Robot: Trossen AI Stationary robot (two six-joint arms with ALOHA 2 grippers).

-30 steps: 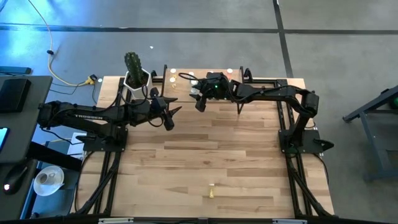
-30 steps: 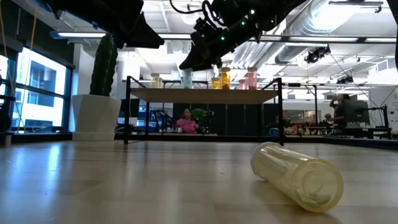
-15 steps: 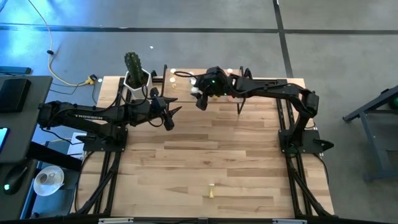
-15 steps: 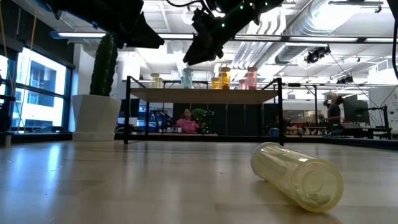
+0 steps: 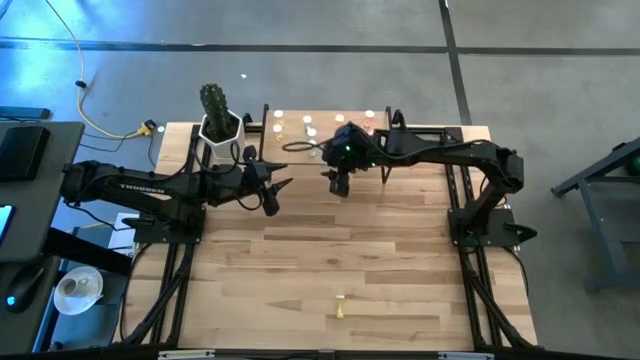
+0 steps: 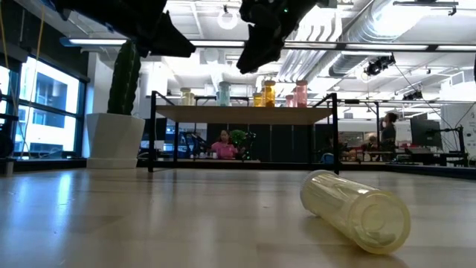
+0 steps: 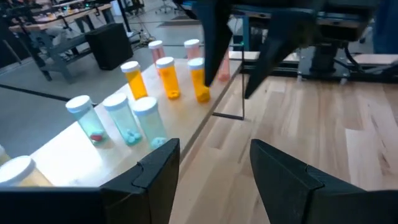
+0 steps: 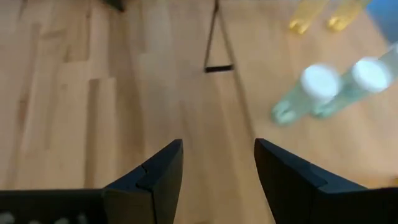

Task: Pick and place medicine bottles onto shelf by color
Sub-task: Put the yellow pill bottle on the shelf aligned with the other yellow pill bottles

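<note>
Standing upright in a row along the shelf [image 6: 245,114], the medicine bottles [image 7: 165,78] all wear white round caps; in the left wrist view, pale green ones sit toward one end, orange ones in the middle, and pink ones at the far end. The low view shows pale yellow, green, orange and pink bottles across the board's top. The shelf, a light-wood board on thin black legs, stands at the far edge of the table [image 5: 330,250], beside a cactus in a white pot [image 5: 215,120] at the far left corner.

One more yellow bottle [image 6: 355,209] lies on its side near the table's front edge, well apart from the shelf and from both arms.

The right gripper [image 5: 338,184] hangs in the air just in front of the shelf's front edge, near the middle, its fingers spread apart and holding nothing. The left gripper [image 5: 272,192] hovers over the table in front of the shelf's left end, fingers also spread and empty.

Beyond the table, a person in a pink top [image 6: 221,145] sits in the room behind.
</note>
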